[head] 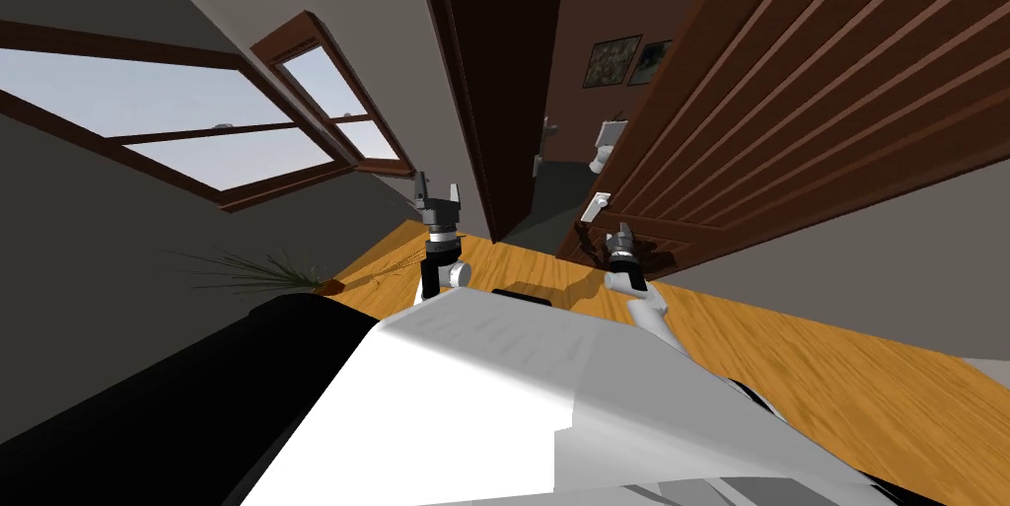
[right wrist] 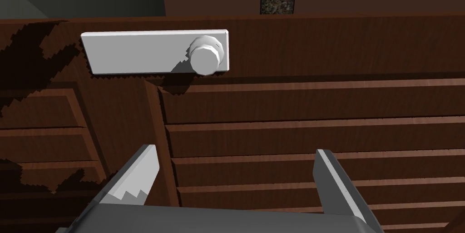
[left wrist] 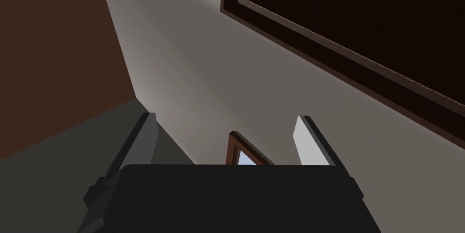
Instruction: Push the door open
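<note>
The dark brown slatted door [head: 809, 106] stands partly open, swung away from its frame [head: 464, 86]. A white plate with a round knob [right wrist: 206, 55] sits on the door [right wrist: 295, 126]; the same plate [head: 596, 205] appears small in the head view. My right gripper [head: 623, 232] is close against the door face just below the knob, open [right wrist: 234, 166], with nothing between its fingers. Both fingertips are in front of the door panel. My left gripper [head: 438, 194] is raised near the door frame and grey wall, open [left wrist: 227, 135] and empty.
Through the gap a room with a white toilet [head: 604, 147] and two pictures [head: 612, 61] appears. Windows [head: 168, 125] line the grey wall on the left. A potted plant [head: 271, 273] stands on the wooden floor [head: 809, 352] to my left.
</note>
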